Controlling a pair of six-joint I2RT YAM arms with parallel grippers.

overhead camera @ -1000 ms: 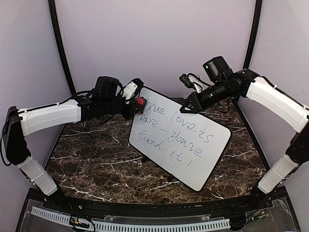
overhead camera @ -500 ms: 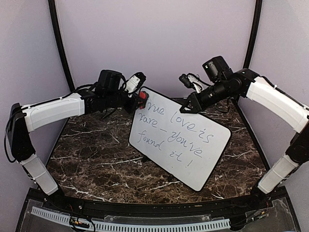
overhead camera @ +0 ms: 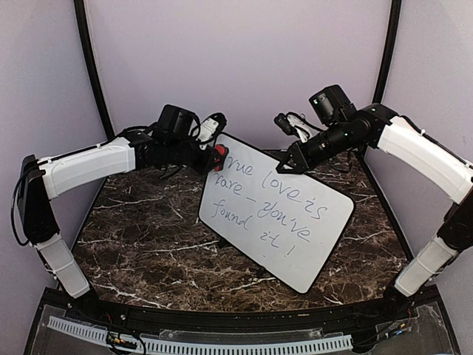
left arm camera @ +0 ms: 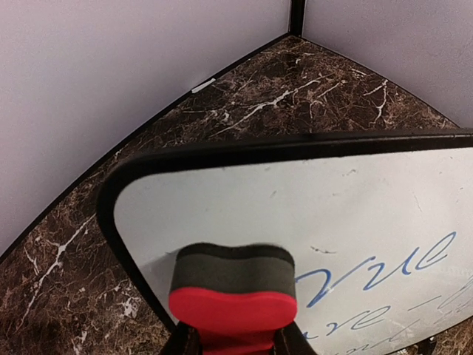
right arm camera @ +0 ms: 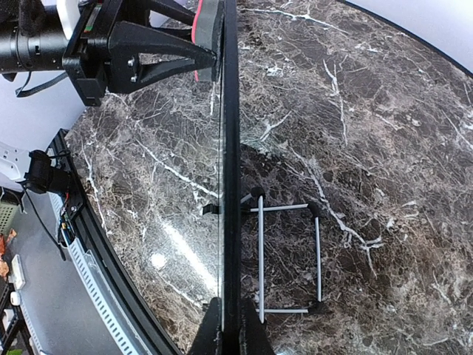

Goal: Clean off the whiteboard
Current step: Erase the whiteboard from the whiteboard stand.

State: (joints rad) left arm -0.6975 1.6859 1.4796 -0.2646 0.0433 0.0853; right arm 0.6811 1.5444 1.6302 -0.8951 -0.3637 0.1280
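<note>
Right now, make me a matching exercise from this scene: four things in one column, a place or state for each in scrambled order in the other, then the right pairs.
Things:
1. eraser
2. whiteboard
3. right hand
4. wire stand

Places or states:
A. shut on the top edge of the board
B. on the marble table behind the board
C. tilted up, blue handwriting across it
D. held in the left hand at the board's upper corner

Pairs: 1-D, 2-C, 3-A, 4-B.
</note>
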